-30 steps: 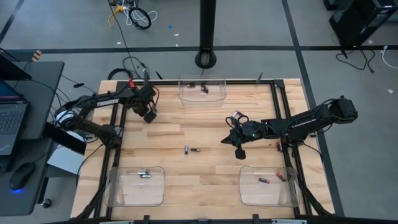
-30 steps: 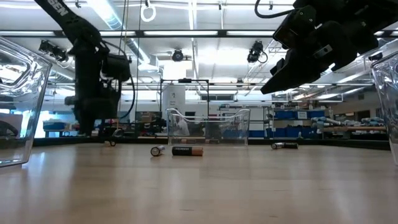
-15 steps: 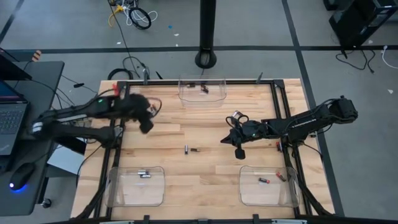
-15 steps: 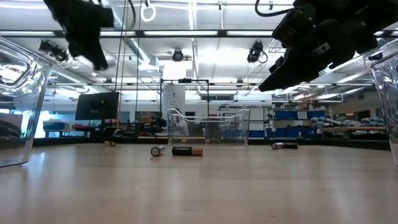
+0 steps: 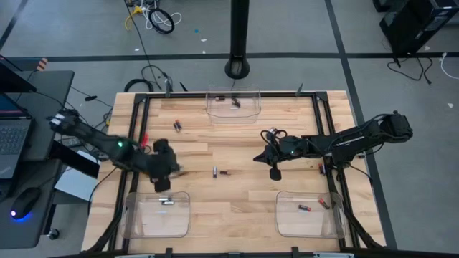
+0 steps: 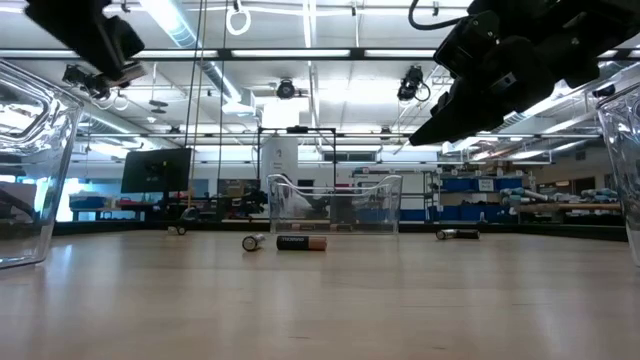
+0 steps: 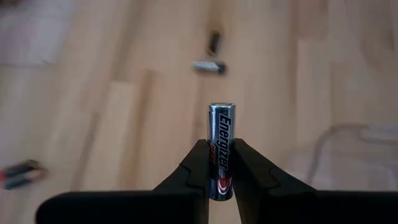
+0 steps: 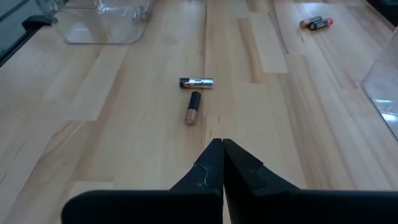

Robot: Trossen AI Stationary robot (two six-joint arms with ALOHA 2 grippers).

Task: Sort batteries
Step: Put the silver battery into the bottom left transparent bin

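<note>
Left gripper (image 5: 163, 183): lower left of the high view, just above the near-left bin; fingers clamped on a silver-and-black battery (image 7: 221, 151) that stands up between the fingertips in the left wrist view.
Near-left bin (image 5: 133, 222): clear, bottom left of the high view; two small cells (image 5: 166, 201) lie near its upper edge.
Loose cells by the left rail (image 5: 177, 125): upper left of the table in the high view, two side by side on the wood.
Table (image 5: 244, 208): pale wooden boards in a black frame.
Far bin (image 5: 252, 113): clear, top centre of the high view; dark cells (image 5: 234, 102) inside.
Centre pair (image 5: 221, 172): two batteries lying close together mid-table; in the right wrist view a silver one (image 8: 196, 82) and a black, copper-ended one (image 8: 193, 107) just beside it.
Right gripper (image 5: 275, 170): right of centre in the high view, above the table between the centre pair and the right rail; fingers pressed together, holding nothing.
Cells near the right rail (image 5: 320, 168): by the right edge of the table.
Near-right bin (image 5: 287, 222): clear, bottom right of the high view; two cells (image 5: 313, 206) inside.
</note>
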